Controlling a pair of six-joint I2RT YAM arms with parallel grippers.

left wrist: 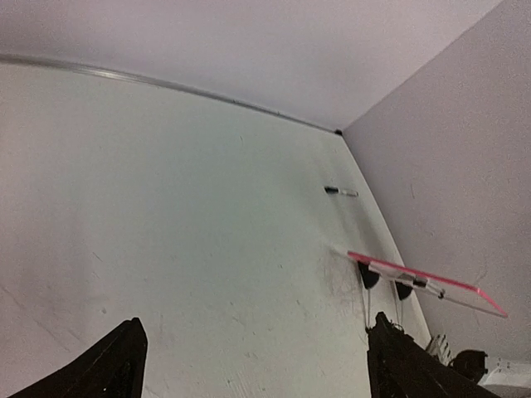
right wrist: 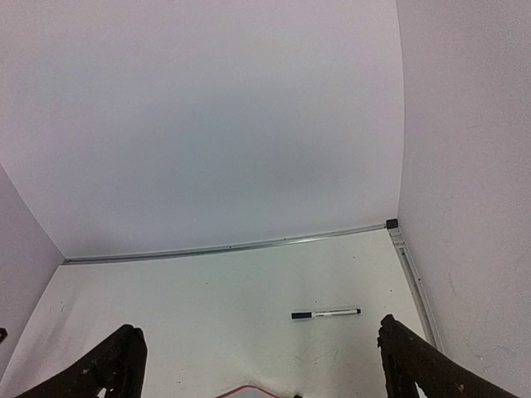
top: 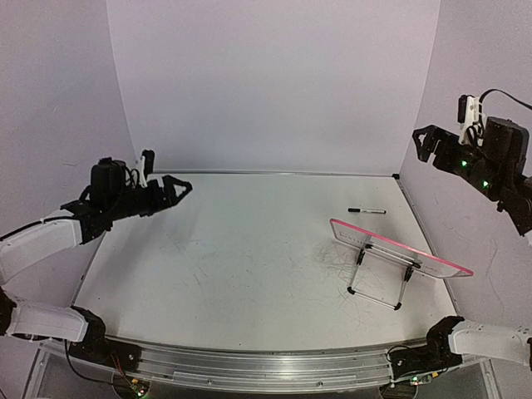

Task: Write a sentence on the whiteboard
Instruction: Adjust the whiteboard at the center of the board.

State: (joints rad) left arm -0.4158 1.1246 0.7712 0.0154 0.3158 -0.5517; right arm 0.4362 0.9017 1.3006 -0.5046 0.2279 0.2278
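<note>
**A:** What's out there, biggest first?

**B:** The white bench (top: 233,249), scuffed with faint grey scribbles. The whiteboard (top: 399,248) is on its right side, near the wall. It is pink-framed and leans on its wire stand (top: 378,283). From these angles I can't tell whether any sentence is on its face.

**A:** And the hands?

**B:** Both hang well above the bench. The left hand (left wrist: 257,356) is released, fingers spread wide with nothing between them. The right hand (right wrist: 259,340) is the same, spread and empty.

**A:** So what's the step?

**B:** Fetching the marker (top: 366,210), I'd judge. It lies flat just beyond the whiteboard, not touching it, and the right hand looks better placed for it. Come down over the middle of the barrel with the fingers across its length. Close squarely, so it neither rolls nor pivots. Whether it's capped is too small to tell. Keep clear of the whiteboard's top edge, since a knock could tip the stand.
</note>
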